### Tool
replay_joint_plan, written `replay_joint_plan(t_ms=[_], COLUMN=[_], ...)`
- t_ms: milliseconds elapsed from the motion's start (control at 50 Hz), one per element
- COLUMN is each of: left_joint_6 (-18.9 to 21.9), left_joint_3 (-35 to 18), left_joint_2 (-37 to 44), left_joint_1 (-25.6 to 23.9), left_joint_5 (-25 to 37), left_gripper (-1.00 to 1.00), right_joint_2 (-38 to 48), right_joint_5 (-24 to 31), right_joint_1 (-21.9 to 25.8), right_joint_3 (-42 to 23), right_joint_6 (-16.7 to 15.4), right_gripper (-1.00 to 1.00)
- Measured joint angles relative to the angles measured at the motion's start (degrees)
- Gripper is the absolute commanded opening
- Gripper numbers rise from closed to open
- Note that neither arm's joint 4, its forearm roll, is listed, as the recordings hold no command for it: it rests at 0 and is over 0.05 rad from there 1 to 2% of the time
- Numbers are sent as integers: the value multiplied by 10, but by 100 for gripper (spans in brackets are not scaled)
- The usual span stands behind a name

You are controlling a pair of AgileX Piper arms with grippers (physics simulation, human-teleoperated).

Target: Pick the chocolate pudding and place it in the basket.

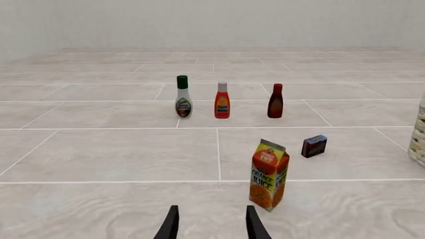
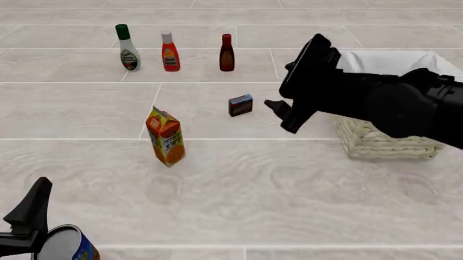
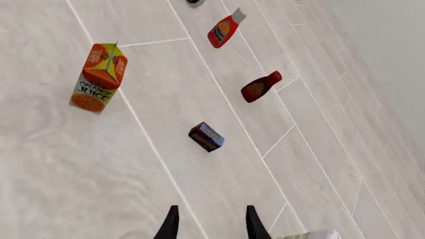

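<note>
Front view: right gripper (image 2: 278, 111), fingers apart & empty, hangs just right of chocolate pudding (image 2: 241, 105); basket (image 2: 383, 142) behind it. Left gripper (image 1: 211, 224) also apart.

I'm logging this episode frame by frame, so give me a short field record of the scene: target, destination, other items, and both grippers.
target: small dark brown chocolate pudding carton, standing on the floor, not held
destination: pale woven wicker basket with white liner, to the right of the pudding
right gripper: open, empty, in the air just right of the pudding
left gripper: open, empty, low at the near left
other items: tall orange juice carton; green-capped white bottle; red bottle; dark red sauce bottle; tin can
</note>
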Motion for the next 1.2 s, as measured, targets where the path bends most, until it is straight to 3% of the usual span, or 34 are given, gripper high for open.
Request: replay_joint_plan(t_ms=[580,940,1200], left_joint_6=[0,0,0], left_joint_3=[0,-1,0], left_joint_2=[-2,-3,-3], left_joint_1=[0,0,0], left_joint_5=[1,3,4], left_gripper=[100,100,100], right_joint_2=[151,220,265], right_joint_5=[38,41,40], right_joint_1=[10,-5,-12], right_joint_3=[-133,-176,-213], right_joint_6=[-101,-213,-273], right_gripper=[100,100,100])
